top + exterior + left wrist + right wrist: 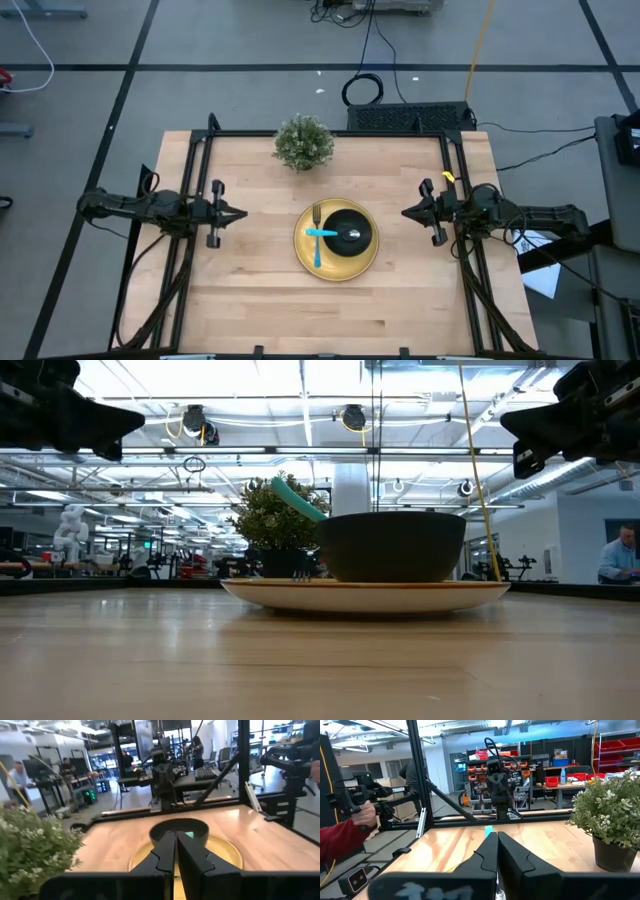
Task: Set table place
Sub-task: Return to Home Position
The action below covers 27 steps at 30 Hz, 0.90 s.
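Bench: light-wood planks (250,290) in a black metal frame (200,140). The surface is bare apart from one place setting and a plant.
Plate: round and yellow (340,272), lying flat a little toward the right arm's side of the middle.
Bowl: black (358,222), smaller than the plate and standing on it.
Fork: blue handle (318,252), lying on the plate just beside the bowl, on the left arm's side.
Spoon: its metal end is in the bowl. Its blue handle (325,233) slants up over the rim and crosses above the fork.
Plant: small and bushy (303,141), near the far edge, apart from the plate.
Left gripper: (235,213) raised over its side of the bench, fingers pressed together, pointing at the plate, well apart from it.
Right gripper: (408,212) mirrors it on the other side, fingers pressed together, holding nothing.
Floor: grey with black tape lines and loose cables (362,88).
Room: an open workshop with bright ceiling lights, racks and desks.
People: one sits far off (622,555). A hand in a red sleeve (365,815) holds a dark device beside the bench.
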Each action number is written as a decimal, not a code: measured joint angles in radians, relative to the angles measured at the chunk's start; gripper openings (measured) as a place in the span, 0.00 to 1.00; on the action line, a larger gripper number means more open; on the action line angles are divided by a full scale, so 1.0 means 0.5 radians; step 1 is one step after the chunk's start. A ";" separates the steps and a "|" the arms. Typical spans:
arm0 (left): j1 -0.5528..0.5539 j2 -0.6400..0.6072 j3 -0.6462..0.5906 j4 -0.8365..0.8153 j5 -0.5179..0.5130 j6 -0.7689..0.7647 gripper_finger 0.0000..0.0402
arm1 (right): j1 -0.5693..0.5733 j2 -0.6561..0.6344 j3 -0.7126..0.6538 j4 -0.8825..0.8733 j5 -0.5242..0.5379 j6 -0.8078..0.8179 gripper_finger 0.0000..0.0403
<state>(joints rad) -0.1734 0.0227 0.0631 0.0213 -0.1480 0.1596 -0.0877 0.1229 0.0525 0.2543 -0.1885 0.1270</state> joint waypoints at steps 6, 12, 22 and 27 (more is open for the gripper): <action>-0.001 0.000 0.000 -0.101 0.037 -0.129 0.06 | -0.001 -0.001 0.000 -0.015 0.004 0.000 0.00; 0.000 0.000 0.000 -0.253 0.055 -0.297 0.06 | -0.001 0.005 -0.027 -0.047 0.097 0.010 0.00; -0.001 0.000 0.000 -0.289 0.244 -0.238 0.01 | -0.002 0.008 -0.076 0.039 0.105 0.003 0.00; -0.001 0.000 -0.009 -0.117 0.274 -0.124 0.01 | -0.001 0.009 -0.076 0.051 0.055 -0.001 0.00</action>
<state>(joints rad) -0.1738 0.0227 0.0587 -0.0372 -0.0108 0.0978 -0.0879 0.1274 0.0143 0.2797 -0.1612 0.1265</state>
